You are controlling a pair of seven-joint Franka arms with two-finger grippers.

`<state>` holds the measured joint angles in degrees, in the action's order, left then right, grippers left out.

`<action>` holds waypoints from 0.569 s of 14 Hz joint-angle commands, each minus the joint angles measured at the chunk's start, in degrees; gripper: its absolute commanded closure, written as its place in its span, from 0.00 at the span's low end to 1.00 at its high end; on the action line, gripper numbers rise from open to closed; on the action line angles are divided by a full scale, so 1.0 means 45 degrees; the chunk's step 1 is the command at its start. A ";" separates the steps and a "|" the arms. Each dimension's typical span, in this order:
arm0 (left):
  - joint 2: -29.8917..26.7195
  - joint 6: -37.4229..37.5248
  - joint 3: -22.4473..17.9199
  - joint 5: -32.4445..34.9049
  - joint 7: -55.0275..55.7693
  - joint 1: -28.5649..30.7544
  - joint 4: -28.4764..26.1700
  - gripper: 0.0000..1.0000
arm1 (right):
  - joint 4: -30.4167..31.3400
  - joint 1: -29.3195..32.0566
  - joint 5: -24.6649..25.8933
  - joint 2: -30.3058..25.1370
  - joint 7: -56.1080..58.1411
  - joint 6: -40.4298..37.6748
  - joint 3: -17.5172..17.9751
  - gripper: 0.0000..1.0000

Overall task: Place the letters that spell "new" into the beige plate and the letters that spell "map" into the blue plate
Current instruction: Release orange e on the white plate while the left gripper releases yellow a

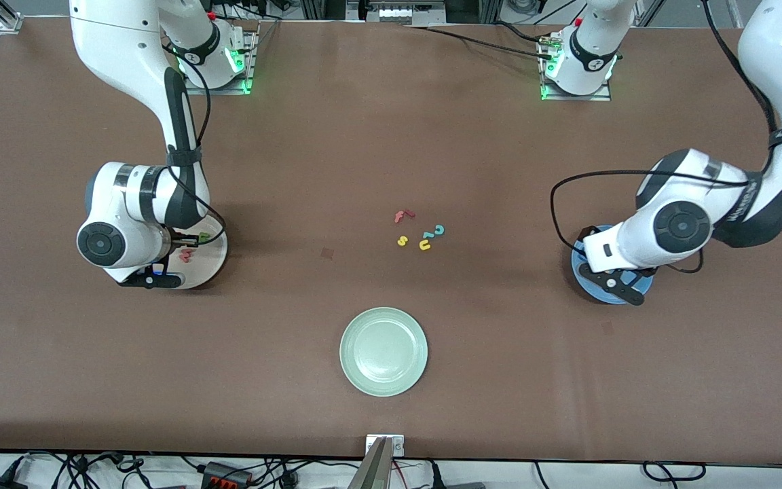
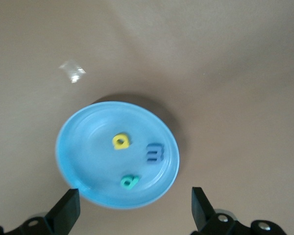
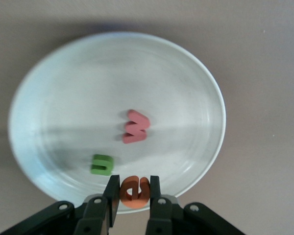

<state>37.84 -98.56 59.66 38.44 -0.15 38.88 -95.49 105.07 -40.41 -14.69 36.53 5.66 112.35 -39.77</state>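
Right pincer (image 3: pixel 132 196): pinching orange e (image 3: pixel 134 191), hovering over beige plate (image 3: pixel 196 83) rim, likely lined up to drop it in.
Left pincer (image 2: pixel 132 208): fingers spread, nothing held, over blue plate (image 2: pixel 73 147) at worktop's left-arm end.
Beige plate contents: pinkish-red w (image 3: pixel 135 127) near centre, green n (image 3: pixel 101 164) beside it at about 1 to 2 o'clock of w.
Blue plate contents: yellow a (image 2: pixel 120 141), blue m (image 2: pixel 155 152), teal p (image 2: pixel 129 182), all lying apart; "map" looks done.
Leftover letters (image 1: pixel 419 231): mid-worktop cluster, distractors, untouched.
Pale green plate (image 1: pixel 383 350): unused, at 6 o'clock of cluster.
Progress: only e's release remains, by my read.
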 commanded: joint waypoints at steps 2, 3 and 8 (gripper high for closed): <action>-0.0030 0.2716 0.1096 -0.0686 0.0092 0.0051 0.2463 0.00 | 0.0265 0.0407 -0.0153 0.0065 0.0656 0.0091 0.0127 0.82; -0.0030 0.3207 0.1136 -0.0904 0.0053 0.0031 0.3012 0.00 | 0.0265 0.0407 -0.0211 0.0143 0.0656 0.0130 0.0147 0.81; -0.0983 0.3349 -0.0964 -0.2658 0.0092 -0.1233 0.4341 0.00 | 0.0246 0.0368 -0.0562 0.0378 0.0616 0.0287 0.0284 0.00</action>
<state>36.48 -84.41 62.09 30.44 0.08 38.02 -78.93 106.05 -38.89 -15.60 38.47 7.51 113.23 -38.98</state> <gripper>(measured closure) 0.000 0.564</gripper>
